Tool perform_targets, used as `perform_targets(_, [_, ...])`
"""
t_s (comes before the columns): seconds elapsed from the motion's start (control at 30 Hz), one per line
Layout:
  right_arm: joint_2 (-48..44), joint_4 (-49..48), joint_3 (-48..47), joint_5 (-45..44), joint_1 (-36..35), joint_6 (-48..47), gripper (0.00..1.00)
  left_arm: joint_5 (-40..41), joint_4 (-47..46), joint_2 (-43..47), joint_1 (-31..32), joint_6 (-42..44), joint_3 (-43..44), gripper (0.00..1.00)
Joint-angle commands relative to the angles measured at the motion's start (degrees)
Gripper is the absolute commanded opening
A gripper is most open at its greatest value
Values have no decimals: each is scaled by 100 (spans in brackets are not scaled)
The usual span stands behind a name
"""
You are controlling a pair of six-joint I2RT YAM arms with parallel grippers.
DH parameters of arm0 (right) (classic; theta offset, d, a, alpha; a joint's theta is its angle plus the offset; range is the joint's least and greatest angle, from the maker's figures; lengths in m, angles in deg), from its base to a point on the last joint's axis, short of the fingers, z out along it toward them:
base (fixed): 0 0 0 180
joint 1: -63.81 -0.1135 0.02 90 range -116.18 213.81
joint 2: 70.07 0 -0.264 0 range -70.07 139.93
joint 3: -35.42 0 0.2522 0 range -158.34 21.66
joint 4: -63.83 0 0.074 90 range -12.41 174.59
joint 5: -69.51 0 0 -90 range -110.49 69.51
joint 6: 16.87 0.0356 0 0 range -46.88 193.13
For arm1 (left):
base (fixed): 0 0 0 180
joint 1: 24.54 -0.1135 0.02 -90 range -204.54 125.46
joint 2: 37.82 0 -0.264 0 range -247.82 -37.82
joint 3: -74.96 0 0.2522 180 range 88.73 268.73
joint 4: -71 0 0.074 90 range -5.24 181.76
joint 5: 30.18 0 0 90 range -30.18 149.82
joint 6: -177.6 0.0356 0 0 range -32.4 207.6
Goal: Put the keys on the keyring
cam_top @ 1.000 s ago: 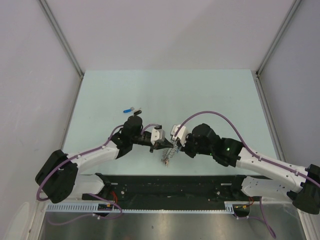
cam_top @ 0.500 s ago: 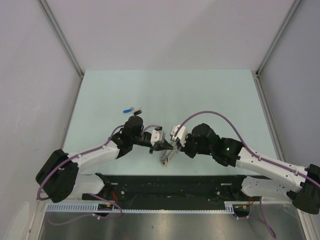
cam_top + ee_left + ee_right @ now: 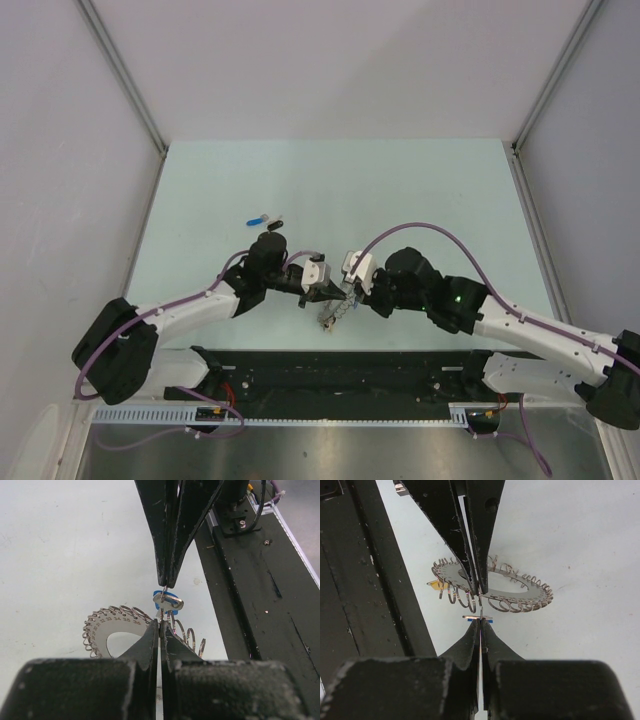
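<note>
Both arms reach in to the middle of the pale worktop (image 3: 420,190), tips meeting nose to nose just above the keyring (image 3: 107,627). The keyring sits at centre, close to the near edge. It is a flat silver plate with a wide hole, small numbers and wire loops all round. Whether it lies fully flat or one side is lifted, cannot tell. The left fingers (image 3: 147,640) are squeezed together with no visible gap, pinching a thin wire (image 3: 480,606) that runs straight to the key held opposite. Cannot tell if that wire is one of the ring's loops. The right fingers (image 3: 470,637) are also pressed closed, nipping a thin metal sliver edge-on, with the blue-headed key (image 3: 168,600) sitting right off their tips. The key head is silver over blue and hangs between the two sets of tips, above the looped edge of the ring. A yellow-headed key (image 3: 436,584) sits at the ring's rim among the loops, on the side towards the black rail (image 3: 340,365). Two more lie on the worktop well apart from the ring, just beyond the left wrist: a loose blue key (image 3: 258,219) and a black key (image 3: 277,222), just beside each other.
</note>
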Motion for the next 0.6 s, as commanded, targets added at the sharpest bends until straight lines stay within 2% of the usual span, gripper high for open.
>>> perform_targets(0.0, [-133, 79, -56, 7, -34, 88, 0, -45, -133, 31, -32, 201, 137, 1])
perform_targets(0.57, [86, -97, -56, 130, -34, 35, 0, -168, -194, 13, -32, 139, 137, 0])
